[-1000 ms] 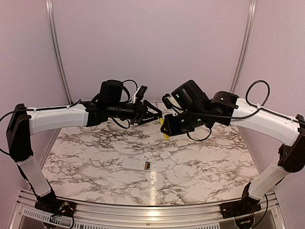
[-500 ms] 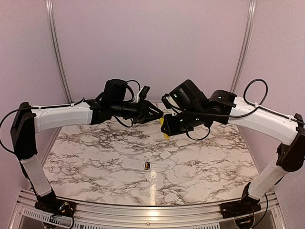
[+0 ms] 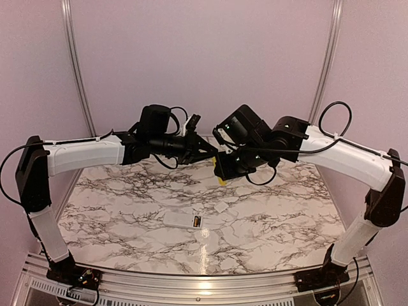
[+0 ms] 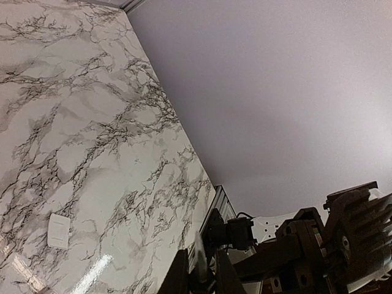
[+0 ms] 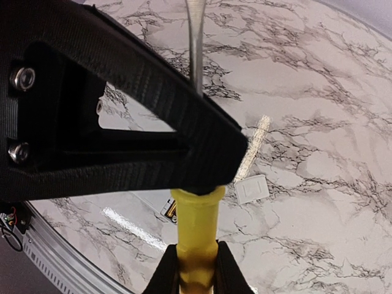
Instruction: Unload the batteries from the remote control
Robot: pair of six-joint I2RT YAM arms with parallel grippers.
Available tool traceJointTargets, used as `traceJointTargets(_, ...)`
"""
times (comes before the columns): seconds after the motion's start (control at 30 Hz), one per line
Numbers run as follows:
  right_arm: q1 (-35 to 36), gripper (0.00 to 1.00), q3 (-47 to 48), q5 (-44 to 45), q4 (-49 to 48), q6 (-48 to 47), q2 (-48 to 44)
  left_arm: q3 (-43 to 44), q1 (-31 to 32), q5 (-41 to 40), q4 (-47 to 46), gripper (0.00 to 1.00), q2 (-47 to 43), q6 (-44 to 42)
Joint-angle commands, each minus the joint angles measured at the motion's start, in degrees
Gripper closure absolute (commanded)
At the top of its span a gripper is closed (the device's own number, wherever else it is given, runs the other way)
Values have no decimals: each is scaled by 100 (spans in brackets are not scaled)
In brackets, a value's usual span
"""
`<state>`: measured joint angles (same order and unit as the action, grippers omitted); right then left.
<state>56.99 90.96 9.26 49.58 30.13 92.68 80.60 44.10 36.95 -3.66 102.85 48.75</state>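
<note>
The white remote control (image 3: 180,220) lies flat on the marble table, its battery recess at its right end. The batteries (image 3: 197,222) show there as a small dark and orange patch. In the right wrist view a coppery battery (image 5: 169,210) peeks out beside the yellow handle. Both grippers meet high above the table. My right gripper (image 3: 222,171) (image 5: 196,264) is shut on the yellow screwdriver handle (image 5: 196,223). My left gripper (image 3: 211,153) (image 4: 200,274) is shut on the screwdriver's thin metal shaft (image 4: 200,254), and its black finger (image 5: 122,122) crosses the right wrist view.
A small white cover piece (image 3: 221,207) (image 5: 252,188) (image 4: 59,230) lies on the marble just right of and behind the remote. An aluminium rail (image 3: 191,280) runs along the table's near edge. Purple walls close in the back and sides.
My left arm reached right to the screwdriver and its jaws closed on the shaft. The right arm shifted slightly left, still holding the handle.
</note>
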Motion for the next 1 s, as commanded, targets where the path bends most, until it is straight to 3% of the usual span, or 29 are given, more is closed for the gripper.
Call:
traceJointTargets(0.0,19,73,298,303,82,279,-44,84,12,51,-142,100,10,81)
traceJointTargets(0.07,22,46,201,273,-46,439,-162,79,-1,43,-311,100,-25,228)
traceJointTargets(0.13,9,28,65,212,-255,597,-323,66,-27,37,-505,100,-64,392)
traceJointTargets(0.33,-240,3,-535,125,-951,1169,-1074,23,-266,61,-1157,100,-235,846)
traceJointTargets(0.63,-970,2,-2089,-310,-3009,2325,-2620,-412,-714,206,-3218,100,-346,2375)
traceJointTargets(0.73,-997,2,-2144,-400,-3402,2490,-2670,-344,-744,33,-3154,100,-402,2388)
traceJointTargets(0.97,-1023,1,-2276,-799,-4706,2920,-2419,-460,-753,-533,-4001,100,-463,3351)
